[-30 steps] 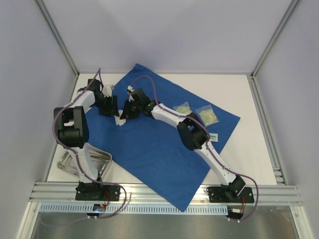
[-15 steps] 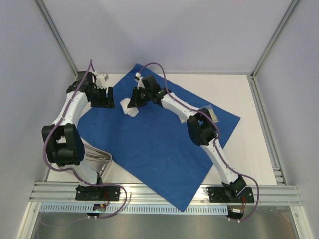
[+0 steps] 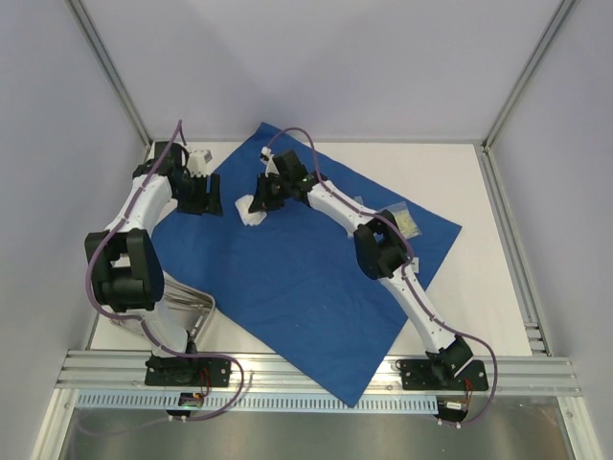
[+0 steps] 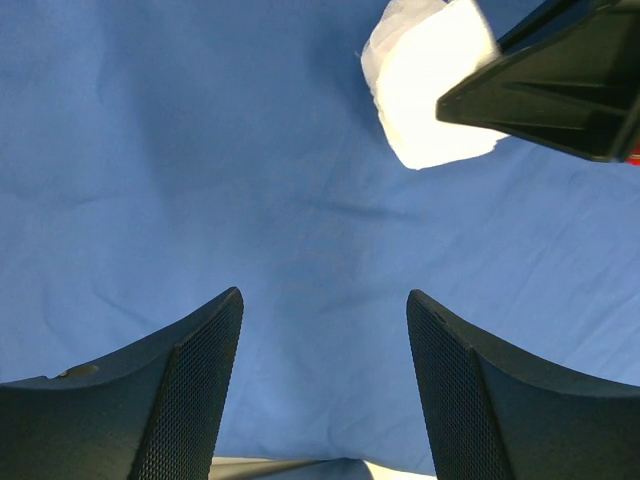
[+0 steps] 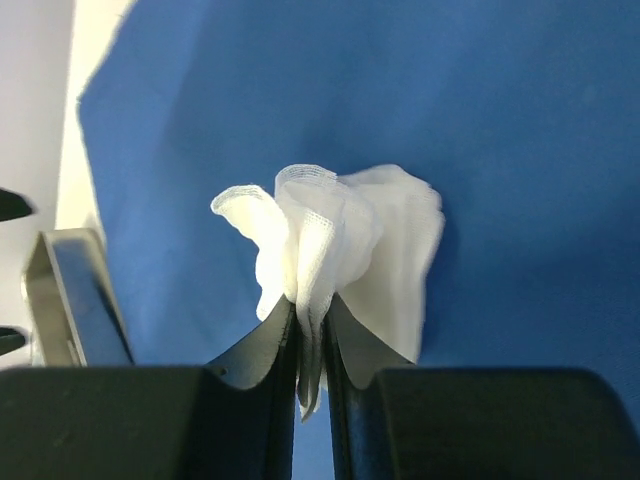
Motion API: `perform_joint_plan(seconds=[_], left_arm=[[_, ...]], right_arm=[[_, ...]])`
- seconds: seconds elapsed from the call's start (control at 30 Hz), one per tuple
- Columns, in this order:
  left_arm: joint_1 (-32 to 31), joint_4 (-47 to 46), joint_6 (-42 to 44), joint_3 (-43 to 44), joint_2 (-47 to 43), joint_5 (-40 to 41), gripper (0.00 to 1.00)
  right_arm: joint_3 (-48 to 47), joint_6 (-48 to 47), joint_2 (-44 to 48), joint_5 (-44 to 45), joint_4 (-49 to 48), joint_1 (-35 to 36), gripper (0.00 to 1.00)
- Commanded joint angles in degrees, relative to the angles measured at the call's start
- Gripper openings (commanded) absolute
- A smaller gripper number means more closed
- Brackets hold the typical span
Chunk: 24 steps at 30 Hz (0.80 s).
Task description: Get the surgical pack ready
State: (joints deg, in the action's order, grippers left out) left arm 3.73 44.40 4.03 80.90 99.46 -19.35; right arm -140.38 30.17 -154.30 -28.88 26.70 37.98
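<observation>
The surgical pack's blue drape (image 3: 306, 278) lies spread flat across the table. My right gripper (image 3: 260, 204) hovers over the drape's far left part, shut on a bunched white gauze pad (image 3: 252, 215). In the right wrist view the gauze (image 5: 340, 240) fans out above the gripper (image 5: 312, 312), pinched between the fingers. My left gripper (image 3: 212, 198) hangs open a short way left of the gauze, over the drape's left edge. The left wrist view shows that gripper (image 4: 325, 305) with only blue cloth (image 4: 200, 150) between its fingers, and the gauze (image 4: 430, 90) ahead at upper right.
A steel tray (image 3: 196, 309) sits at the near left, partly behind the left arm, and its rim (image 5: 70, 300) shows in the right wrist view. A clear packet (image 3: 408, 222) lies on the drape's right part by the right arm's elbow. Frame posts bound the table.
The left gripper has opened a little wider and risen. The right gripper has carried the gauze up and toward the far side.
</observation>
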Motion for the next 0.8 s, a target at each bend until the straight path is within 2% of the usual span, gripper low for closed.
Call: perform_joint_plan(seconds=[0.0, 0.13, 0.37, 0.47, 0.57, 0.77], left_arm=[[-0.4, 0.5, 0.8, 0.2, 0.4, -0.9, 0.75], [-0.4, 0.5, 0.8, 0.4, 0.9, -1.2, 0.75], [-0.4, 0.7, 0.7, 0.5, 1.8, -2.0, 0.75], [-0.4, 0.8, 0.8, 0.3, 1.8, -2.2, 0.75], [-0.5, 0.9, 0.9, 0.3, 1.7, -2.4, 0.75], [-0.4, 0.8, 1.0, 0.1, 1.5, -2.5, 0.75]], right_arm=[[-2.0, -1.1, -1.3, 2.1, 2.3, 0.2, 0.01], [-0.8, -1.6, -0.7, 5.7, 1.9, 0.0, 0.03], [-0.1, -1.4, 0.9, 5.3, 0.9, 0.1, 0.36], [2.8, -1.3, 4.0, 5.8, -0.5, 0.1, 0.44], [6.2, -1.1, 7.8, 6.7, -3.9, 0.2, 0.48], [7.4, -1.5, 10.8, 8.1, -4.1, 0.2, 0.50]])
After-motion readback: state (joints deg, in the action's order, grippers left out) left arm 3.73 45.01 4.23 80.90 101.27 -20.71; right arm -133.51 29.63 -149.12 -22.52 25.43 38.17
